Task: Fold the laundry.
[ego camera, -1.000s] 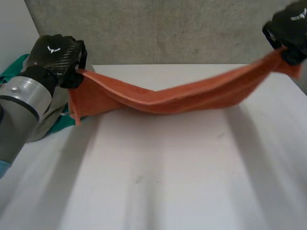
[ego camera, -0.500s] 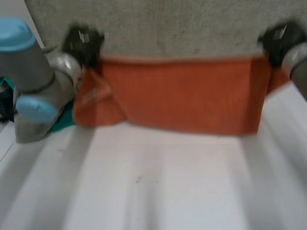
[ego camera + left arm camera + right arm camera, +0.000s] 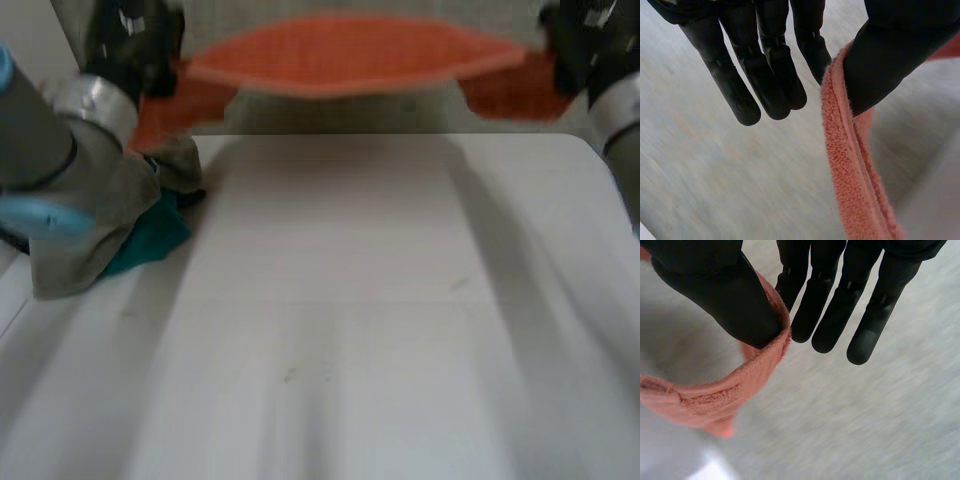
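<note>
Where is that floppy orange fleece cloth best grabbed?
The orange fleece cloth is limp, so pinch its two ends between thumb and fingers, left robot hand from one side, right robot hand from the other; held apart, it hangs spread.

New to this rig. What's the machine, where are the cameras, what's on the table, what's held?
Two robot arms with black fingered hands work at a white table. The wide picture looks down from a camera between the arms; the other two come from cameras on each wrist, looking along the palm. The left hand and right hand each pinch one end of an orange cloth between thumb and fingers, stretching it in the air off the table. A heap of grey and teal laundry lies at the table's left edge.
</note>
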